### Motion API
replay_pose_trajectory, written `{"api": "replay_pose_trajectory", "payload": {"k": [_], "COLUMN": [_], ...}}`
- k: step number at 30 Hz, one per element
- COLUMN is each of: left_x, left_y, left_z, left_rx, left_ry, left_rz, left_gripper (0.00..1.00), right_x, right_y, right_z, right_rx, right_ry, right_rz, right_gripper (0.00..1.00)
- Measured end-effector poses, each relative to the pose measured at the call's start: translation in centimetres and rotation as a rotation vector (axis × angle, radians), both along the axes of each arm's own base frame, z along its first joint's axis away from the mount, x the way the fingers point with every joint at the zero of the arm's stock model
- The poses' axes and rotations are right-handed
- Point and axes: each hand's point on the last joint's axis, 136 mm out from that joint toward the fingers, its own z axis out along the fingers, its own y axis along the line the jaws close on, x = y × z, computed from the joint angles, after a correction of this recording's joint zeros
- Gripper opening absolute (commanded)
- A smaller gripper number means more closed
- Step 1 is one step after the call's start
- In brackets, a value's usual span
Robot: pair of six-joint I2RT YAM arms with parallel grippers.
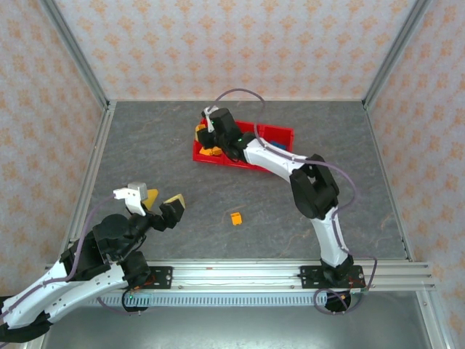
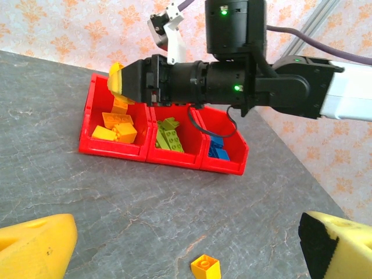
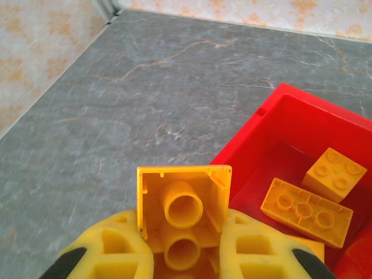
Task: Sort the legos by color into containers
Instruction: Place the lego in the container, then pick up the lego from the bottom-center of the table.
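Orange-yellow brick (image 3: 183,209) clamped in my right fingers (image 3: 116,250), over the end red bin (image 3: 273,113) because yellow bricks (image 3: 306,212) lie beneath | left fingers (image 2: 35,244) wide, empty | loose yellow brick (image 2: 206,267) on bench (image 2: 87,203) ahead of them

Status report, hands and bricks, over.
Right hand shut on orange-yellow plastic brick at rim of red plastic bins. Left hand open. Another orange-yellow brick loose on table.

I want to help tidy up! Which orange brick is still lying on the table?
The single orange brick lying alone on the grey table. The others sit in the end red bin, or between the right arm's fingers.
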Motion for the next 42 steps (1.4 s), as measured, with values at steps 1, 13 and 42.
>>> {"api": "replay_pose_trajectory", "payload": {"k": [1, 13, 42], "left_x": [0.0, -0.1, -0.1], "left_y": [0.0, 0.1, 0.1], "left_z": [0.0, 0.2, 0.1], "left_rx": [-0.001, -0.008, -0.007], "left_ry": [-0.001, -0.006, -0.005], "left_rz": [0.0, 0.0, 0.0], "left_gripper": [0.99, 0.99, 0.99], "right_x": [0.5, 3.2, -21.6], "right_y": [-0.2, -1.7, -11.9], "right_z": [-0.1, -0.8, 2.2], "right_rx": [0.011, 0.043, 0.115], "right_ry": [0.011, 0.079, 0.333], "right_rz": [-0.017, -0.154, -0.237], "right_gripper": [0.2, 0.76, 0.93]}}
